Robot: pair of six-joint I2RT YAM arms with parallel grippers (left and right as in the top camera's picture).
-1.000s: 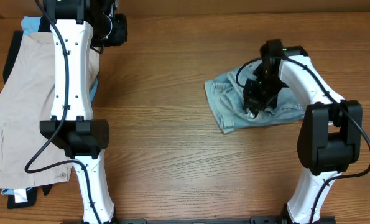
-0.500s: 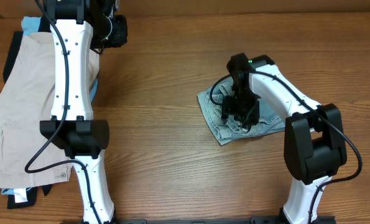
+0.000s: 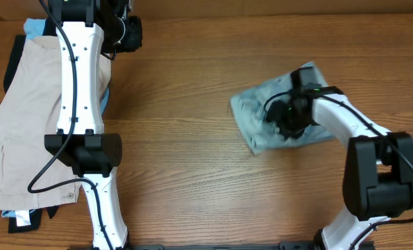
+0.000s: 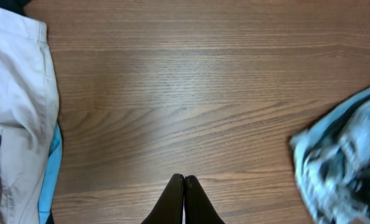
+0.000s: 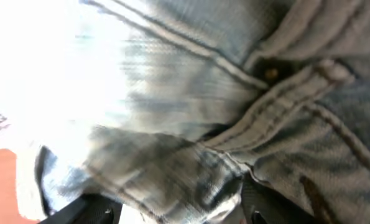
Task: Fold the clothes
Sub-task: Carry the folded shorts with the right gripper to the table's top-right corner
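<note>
Quick rundown. The faded light-blue denim shorts [image 3: 249, 118] are lying bunched on the right half of the wooden bench [image 3: 185, 104], and they look pretty smeared in both the overhead and the left wrist view. The right gripper [image 3: 281, 117] is sitting right on top of them, so its arm hides the middle of the bundle from above. In the right wrist view the gripper is spread wide with a fold of seamed denim between the fingers. I honestly can't tell if it has any real hold on it.

The left gripper [image 4: 183, 180] is pressed together with nothing in it, at the far left of the bench, well apart from the denim. The left arm lies across the edge of the pile on the far left. That pile has beige shorts [image 3: 19, 132] on top, with a sky-blue garment [image 4: 53, 155] and a black garment [image 3: 12, 62] peeking out from under them.
</note>
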